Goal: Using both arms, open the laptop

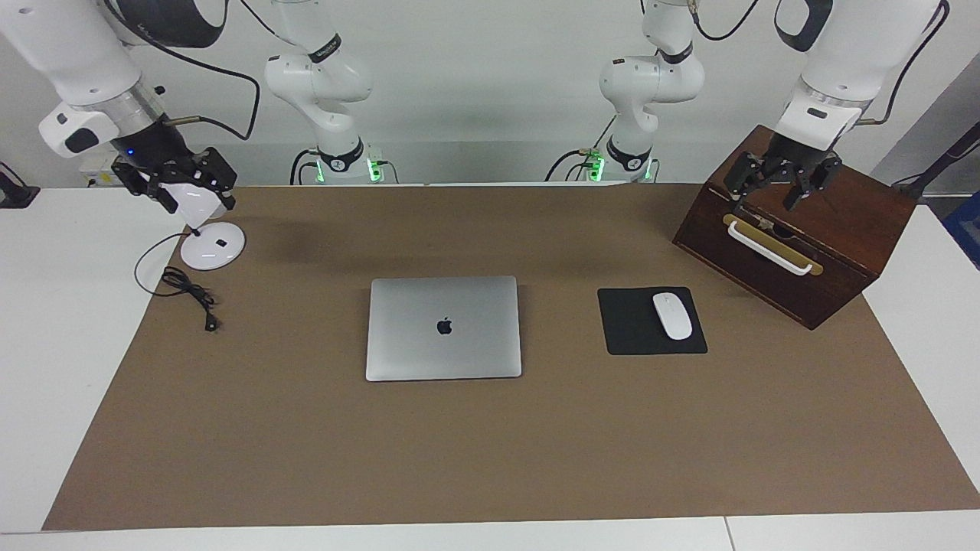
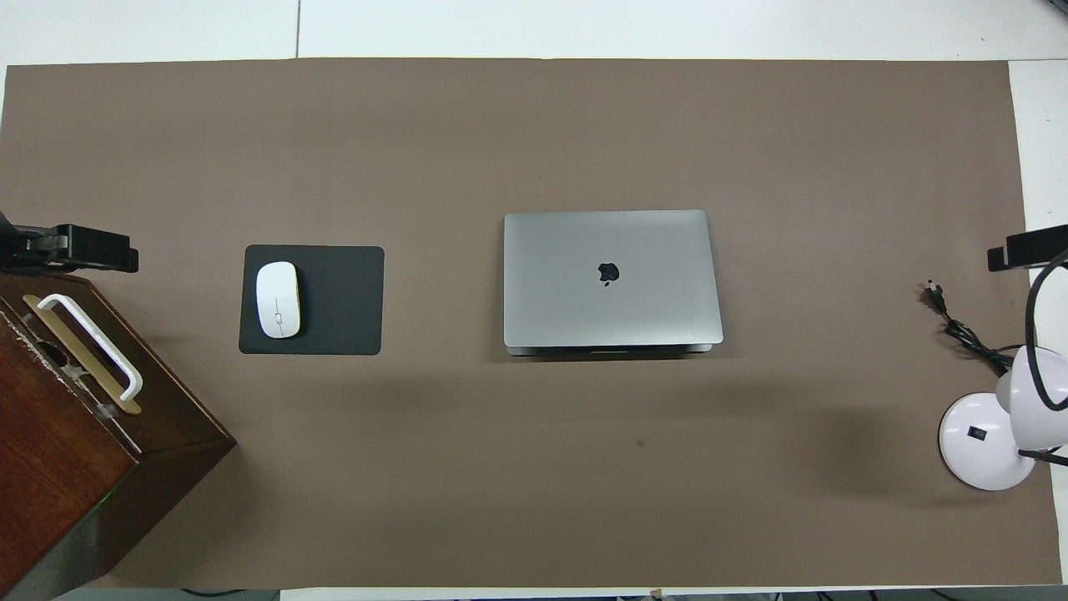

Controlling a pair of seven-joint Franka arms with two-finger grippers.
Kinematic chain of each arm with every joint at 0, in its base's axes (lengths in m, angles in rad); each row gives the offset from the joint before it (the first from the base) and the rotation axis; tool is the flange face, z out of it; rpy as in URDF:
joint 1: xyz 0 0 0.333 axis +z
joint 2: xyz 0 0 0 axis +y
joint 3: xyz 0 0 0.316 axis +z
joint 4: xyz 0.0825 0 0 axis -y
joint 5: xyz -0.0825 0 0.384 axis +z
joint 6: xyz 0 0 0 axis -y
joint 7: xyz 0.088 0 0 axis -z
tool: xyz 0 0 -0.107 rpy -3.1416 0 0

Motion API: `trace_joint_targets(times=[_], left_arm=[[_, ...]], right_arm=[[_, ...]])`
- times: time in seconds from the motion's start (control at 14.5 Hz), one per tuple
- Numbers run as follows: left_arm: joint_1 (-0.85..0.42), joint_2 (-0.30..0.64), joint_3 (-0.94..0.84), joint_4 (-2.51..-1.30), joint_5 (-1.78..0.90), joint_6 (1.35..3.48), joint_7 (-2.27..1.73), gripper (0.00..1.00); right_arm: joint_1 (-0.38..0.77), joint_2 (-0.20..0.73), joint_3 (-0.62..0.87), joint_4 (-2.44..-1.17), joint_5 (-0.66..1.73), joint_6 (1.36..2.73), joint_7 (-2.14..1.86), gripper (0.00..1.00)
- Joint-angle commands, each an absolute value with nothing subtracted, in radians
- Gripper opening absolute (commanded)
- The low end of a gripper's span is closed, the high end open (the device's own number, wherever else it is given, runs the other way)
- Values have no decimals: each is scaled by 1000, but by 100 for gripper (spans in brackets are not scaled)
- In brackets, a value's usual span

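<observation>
The laptop (image 1: 444, 327) (image 2: 612, 278) lies shut and flat in the middle of the brown mat, logo up, and nothing touches it. My left gripper (image 1: 766, 200) (image 2: 71, 249) hangs open over the top of the wooden box at the left arm's end of the table, holding nothing. My right gripper (image 1: 195, 200) (image 2: 1026, 250) hangs open in the air over the white lamp at the right arm's end, also holding nothing. Both grippers are well away from the laptop.
A black mouse pad (image 1: 635, 325) with a white mouse (image 1: 672, 315) lies beside the laptop toward the left arm's end. The dark wooden box (image 1: 811, 252) has a white handle (image 1: 769, 249). A white lamp (image 1: 213, 246) and its black cable (image 1: 187, 291) sit at the right arm's end.
</observation>
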State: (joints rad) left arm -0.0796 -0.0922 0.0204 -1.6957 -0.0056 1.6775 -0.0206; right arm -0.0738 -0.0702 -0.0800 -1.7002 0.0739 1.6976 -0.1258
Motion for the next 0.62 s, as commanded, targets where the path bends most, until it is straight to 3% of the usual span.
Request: trace_joint_targets(times=[0.0, 0.14, 0.34, 0.41, 0.55], left_arm=[[-75, -78, 17, -1675, 5, 1657, -32, 100], [-78, -78, 17, -1675, 5, 1658, -32, 100], [-78, -80, 17, -1675, 5, 1658, -32, 100], [-78, -78, 18, -1675, 5, 1660, -32, 88], [-74, -80, 17, -1677, 5, 1661, -31, 28]], right_arm=[[-86, -83, -69, -1799, 100, 1871, -57, 100], [-69, -71, -68, -1819, 183, 1917, 53, 100], [-28, -72, -66, -1932, 300, 2098, 145, 100], [-6, -69, -66, -1953, 363, 2133, 185, 100], [56, -69, -67, -2008, 490, 2222, 306, 100]])
